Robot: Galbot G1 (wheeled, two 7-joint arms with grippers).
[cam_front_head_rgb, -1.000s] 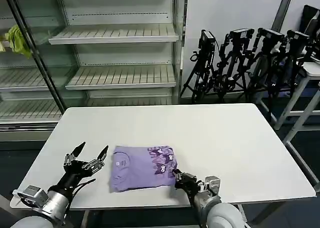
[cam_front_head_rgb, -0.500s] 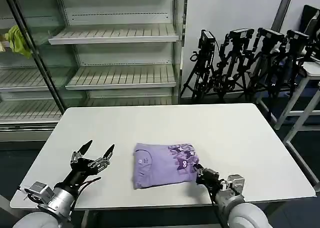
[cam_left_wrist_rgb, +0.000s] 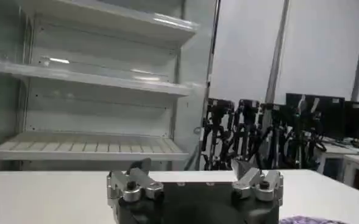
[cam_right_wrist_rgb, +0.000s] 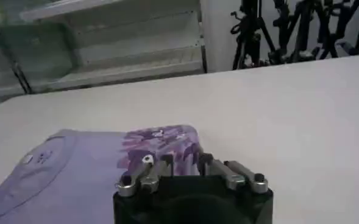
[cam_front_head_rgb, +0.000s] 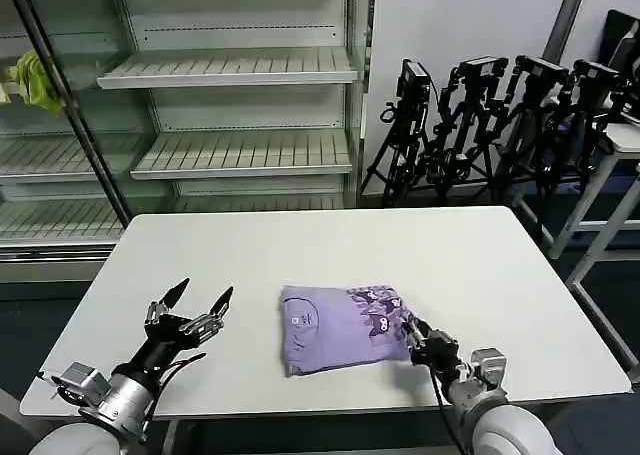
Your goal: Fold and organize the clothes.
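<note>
Head view: lavender T-shirt [cam_front_head_rgb: 342, 327] lies folded into a compact rectangle on the white table [cam_front_head_rgb: 480, 265], near the front edge and roughly midway between the left and right edges, collar label up, dark purple-and-white print on the part toward the right edge. Right gripper [cam_front_head_rgb: 420, 343] sits low at the shirt's front right corner, fingers wide open by the hem there; it has let go of the fabric. Right wrist view agrees: printed corner of the shirt [cam_right_wrist_rgb: 88, 173] runs right up under the fingertips [cam_right_wrist_rgb: 147, 162], which stand apart. Left gripper [cam_front_head_rgb: 190, 313] hovers above the table toward the front left corner, well apart from the shirt, fingers spread wide and holding nothing; left wrist view shows the same spread jaws with bare tabletop and shelving [cam_left_wrist_rgb: 88, 97] beyond. Judgement: folding looks done, the step in hand is the organizing, with the bundle's corner now released. Next move calls for settling the bundle square to the table edge, then lifting clear without dragging the top layer open; thin fabric could unfold if pulled by one corner.
</note>
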